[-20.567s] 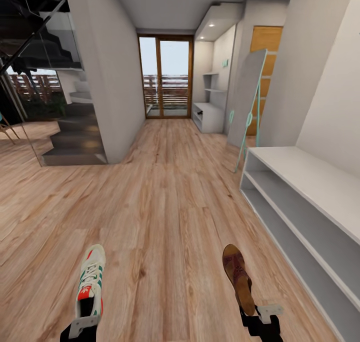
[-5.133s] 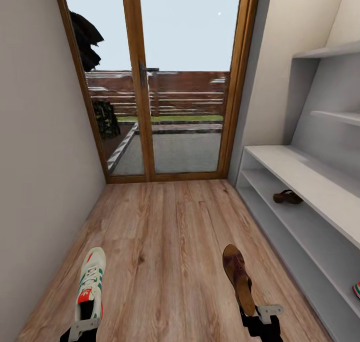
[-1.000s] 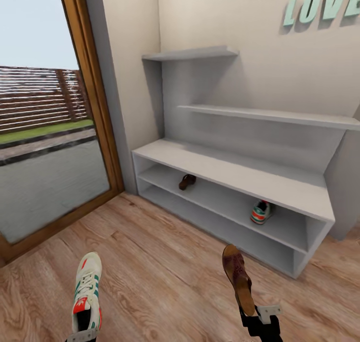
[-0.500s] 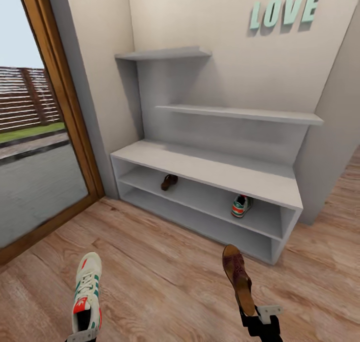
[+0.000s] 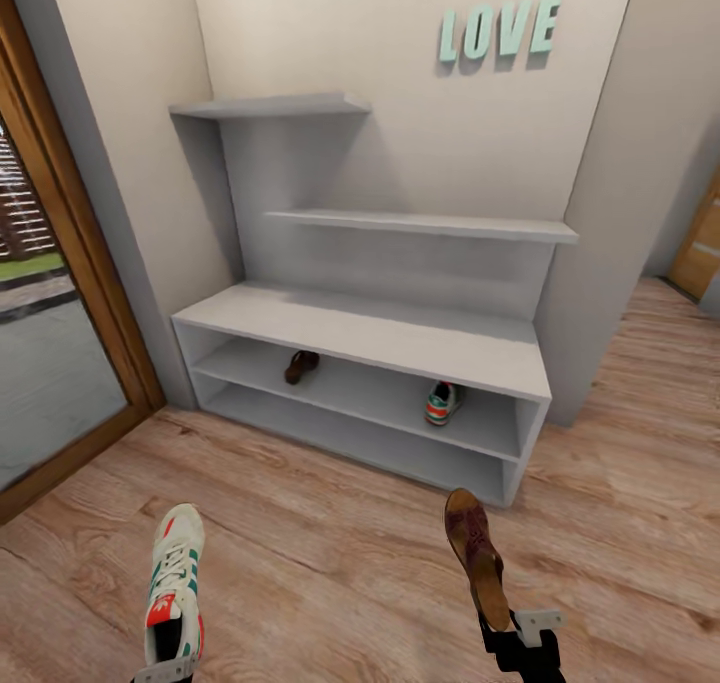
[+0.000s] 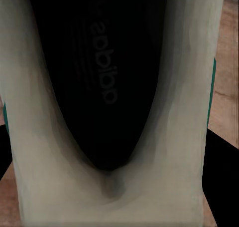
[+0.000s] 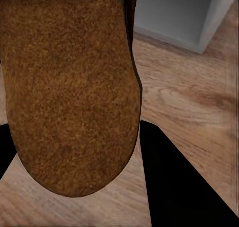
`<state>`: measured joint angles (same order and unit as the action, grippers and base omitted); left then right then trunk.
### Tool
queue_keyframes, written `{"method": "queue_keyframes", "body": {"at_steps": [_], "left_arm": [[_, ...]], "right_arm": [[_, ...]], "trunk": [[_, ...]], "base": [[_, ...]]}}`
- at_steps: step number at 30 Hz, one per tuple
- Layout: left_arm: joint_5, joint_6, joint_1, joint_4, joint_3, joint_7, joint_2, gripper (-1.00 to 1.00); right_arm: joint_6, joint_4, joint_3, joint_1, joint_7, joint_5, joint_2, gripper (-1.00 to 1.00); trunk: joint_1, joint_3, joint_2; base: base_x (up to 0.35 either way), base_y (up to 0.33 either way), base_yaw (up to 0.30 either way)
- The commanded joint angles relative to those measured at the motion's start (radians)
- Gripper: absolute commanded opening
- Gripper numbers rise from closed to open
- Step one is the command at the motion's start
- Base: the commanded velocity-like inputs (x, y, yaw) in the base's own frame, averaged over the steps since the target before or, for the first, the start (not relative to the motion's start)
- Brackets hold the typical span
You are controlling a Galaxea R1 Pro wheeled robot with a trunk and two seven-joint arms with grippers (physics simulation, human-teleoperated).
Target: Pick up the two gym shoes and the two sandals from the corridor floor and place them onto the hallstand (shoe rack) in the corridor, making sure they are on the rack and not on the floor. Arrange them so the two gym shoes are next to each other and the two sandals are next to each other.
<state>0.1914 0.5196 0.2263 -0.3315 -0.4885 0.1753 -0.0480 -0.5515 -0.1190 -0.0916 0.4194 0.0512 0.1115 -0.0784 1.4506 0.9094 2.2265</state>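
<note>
Head view: left gripper (image 5: 165, 671) is clamped on a gym shoe (image 5: 175, 581) by the heel, right gripper (image 5: 520, 635) holds a sandal (image 5: 476, 555) the same way. The hallstand (image 5: 380, 335) sits ahead of both, with the other sandal (image 5: 300, 366) and sneaker (image 5: 441, 402) well apart on its upper shelf.

Left wrist: looking straight into the shoe opening (image 6: 104, 82), so I'd keep it level.

Right wrist: sandal footbed (image 7: 69, 87), rack corner (image 7: 209, 22) beyond. I'd drop each beside its mate.

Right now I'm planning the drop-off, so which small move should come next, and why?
Probably roll the base closer to the hallstand. One sandal and one gym shoe sit far apart on its upper open shelf, while the left tool holds the other gym shoe and the right tool the other sandal, with bare floor between.
</note>
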Motion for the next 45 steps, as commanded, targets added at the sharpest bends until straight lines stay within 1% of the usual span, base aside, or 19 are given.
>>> {"method": "queue_keyframes", "body": {"at_steps": [1,30,45], "left_arm": [[0.008,0.004,0.001,0.0,-0.009,0.006,0.0,-1.0],[0.008,0.004,0.001,0.0,-0.01,0.006,0.0,-1.0],[0.008,0.005,0.001,-0.001,-0.01,0.006,0.0,-1.0]], "right_arm": [[-0.002,0.001,-0.01,0.001,0.006,0.006,0.0,-1.0],[-0.002,0.001,-0.01,0.001,0.006,0.007,0.0,-1.0],[-0.002,0.001,-0.01,0.001,0.006,0.006,0.0,-1.0]], "trunk": [[0.0,0.001,0.0],[0.0,0.001,0.0],[0.0,0.001,0.0]], "base": [[0.0,0.0,-0.264],[0.004,0.005,-0.264],[0.074,0.269,-0.264]]}}
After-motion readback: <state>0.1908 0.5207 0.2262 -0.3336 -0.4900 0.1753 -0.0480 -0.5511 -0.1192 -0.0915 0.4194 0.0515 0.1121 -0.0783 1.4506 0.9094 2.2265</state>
